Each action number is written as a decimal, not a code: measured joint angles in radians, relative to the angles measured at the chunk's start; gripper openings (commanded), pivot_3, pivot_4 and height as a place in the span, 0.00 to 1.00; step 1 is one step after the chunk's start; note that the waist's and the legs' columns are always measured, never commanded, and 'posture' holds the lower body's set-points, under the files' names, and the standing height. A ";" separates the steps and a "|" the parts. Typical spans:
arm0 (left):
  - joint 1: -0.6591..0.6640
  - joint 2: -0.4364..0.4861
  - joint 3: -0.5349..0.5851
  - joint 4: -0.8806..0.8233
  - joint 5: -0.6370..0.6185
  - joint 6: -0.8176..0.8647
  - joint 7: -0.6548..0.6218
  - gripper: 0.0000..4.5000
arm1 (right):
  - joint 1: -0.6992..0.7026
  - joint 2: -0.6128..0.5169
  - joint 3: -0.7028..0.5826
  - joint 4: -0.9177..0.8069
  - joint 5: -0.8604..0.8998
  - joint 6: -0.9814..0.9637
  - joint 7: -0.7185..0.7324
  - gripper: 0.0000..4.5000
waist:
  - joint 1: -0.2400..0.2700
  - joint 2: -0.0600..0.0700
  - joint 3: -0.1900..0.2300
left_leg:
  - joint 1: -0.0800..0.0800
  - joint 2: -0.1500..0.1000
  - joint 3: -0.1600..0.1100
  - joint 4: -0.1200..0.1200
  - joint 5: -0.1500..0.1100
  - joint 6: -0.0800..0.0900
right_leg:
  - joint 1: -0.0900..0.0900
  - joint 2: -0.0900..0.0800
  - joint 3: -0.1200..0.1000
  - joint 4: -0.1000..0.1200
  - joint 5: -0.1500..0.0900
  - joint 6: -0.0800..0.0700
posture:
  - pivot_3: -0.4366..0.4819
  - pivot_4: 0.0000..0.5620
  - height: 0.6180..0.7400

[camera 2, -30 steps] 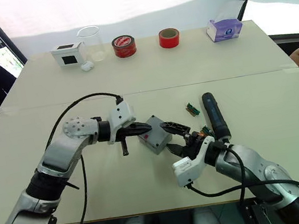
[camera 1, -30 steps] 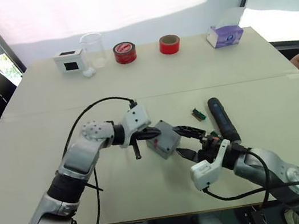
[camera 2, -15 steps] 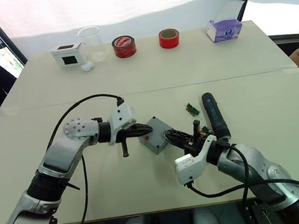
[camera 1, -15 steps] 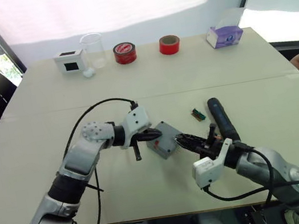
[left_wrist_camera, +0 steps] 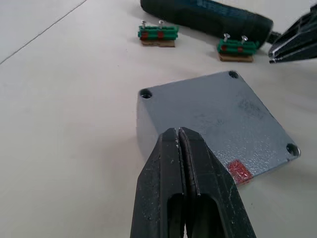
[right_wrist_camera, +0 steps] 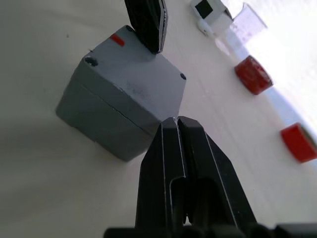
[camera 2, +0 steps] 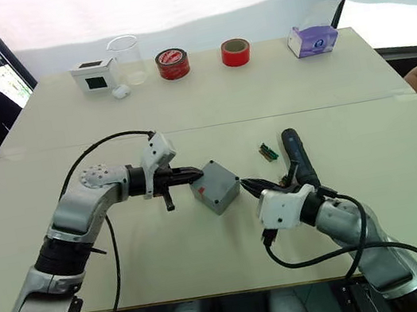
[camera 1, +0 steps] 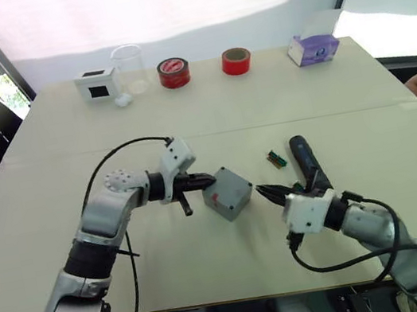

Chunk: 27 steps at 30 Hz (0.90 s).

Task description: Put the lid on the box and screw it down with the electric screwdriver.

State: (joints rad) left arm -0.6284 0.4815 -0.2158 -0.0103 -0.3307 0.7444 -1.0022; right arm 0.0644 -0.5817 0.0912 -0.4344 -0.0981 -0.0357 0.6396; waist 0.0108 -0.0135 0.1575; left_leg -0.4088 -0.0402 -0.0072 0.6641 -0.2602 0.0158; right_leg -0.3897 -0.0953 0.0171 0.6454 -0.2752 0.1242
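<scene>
The grey box (camera 1: 231, 200) stands mid-table with the lid (right_wrist_camera: 133, 69) seated on it; a seam runs below the lid. The lid's face shows corner screw holes and a small red mark (left_wrist_camera: 238, 171). My left gripper (camera 1: 208, 179) is shut and empty, its tips resting at the lid's left edge by the red mark. Just off the box's right side, my right gripper (camera 1: 264, 191) is shut and empty, pointing at the box and apart from it. The black electric screwdriver (camera 1: 307, 163) lies flat on the table right of the box, beside my right arm.
Two small green connector strips (left_wrist_camera: 157, 34) (left_wrist_camera: 237, 47) lie between the box and the screwdriver. Along the far edge of the table stand a white box with a black screen (camera 1: 97, 85), a clear beaker (camera 1: 129, 69), two red tape rolls (camera 1: 174, 72) (camera 1: 236, 60) and a purple tissue box (camera 1: 313, 49).
My right gripper, open around the box's right side a second ago, has shut and drawn back to the right. The left gripper stayed shut at the box's left edge.
</scene>
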 measured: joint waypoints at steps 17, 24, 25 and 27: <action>-0.090 0.006 0.035 0.260 0.071 -0.088 0.120 0.00 | -0.028 -0.011 0.069 -0.120 0.223 0.491 0.113 0.00 | 0.001 0.000 0.001 | -0.001 0.000 0.000 -0.002 0.000 0.000 | -0.003 -0.002 -0.001 -0.001 0.000 0.000 | 0.48 0.27 1.00; -0.071 -0.075 -0.004 0.352 0.103 -0.147 0.108 0.00 | -0.124 0.004 0.133 -0.106 0.201 0.562 0.073 0.00 | 0.002 -0.001 0.001 | -0.007 -0.001 0.000 -0.002 0.000 -0.001 | -0.008 -0.003 -0.001 -0.001 0.000 0.000 | 0.48 0.27 1.00; -0.069 -0.078 -0.004 0.340 0.102 -0.142 0.101 0.00 | -0.129 0.006 0.137 -0.102 0.201 0.572 0.069 0.00 | 0.001 -0.001 0.001 | -0.008 -0.001 0.000 -0.002 0.000 -0.001 | -0.009 -0.003 -0.001 0.000 0.000 0.000 | 0.48 0.27 1.00; -0.056 -0.080 -0.005 0.307 0.099 -0.134 0.085 0.00 | -0.143 0.006 0.140 -0.087 0.200 0.585 0.064 0.00 | 0.001 -0.001 0.001 | -0.009 -0.001 0.000 -0.002 0.000 -0.001 | -0.010 -0.003 -0.001 0.000 0.000 0.000 | 0.48 0.27 1.00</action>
State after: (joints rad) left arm -0.6843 0.4012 -0.2213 0.2968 -0.2317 0.6103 -0.9170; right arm -0.0785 -0.5758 0.2315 -0.5211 0.1016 0.5489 0.7032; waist 0.0115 -0.0145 0.1586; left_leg -0.4180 -0.0410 -0.0069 0.6625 -0.2601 0.0148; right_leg -0.3999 -0.0981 0.0162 0.6451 -0.2750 0.1242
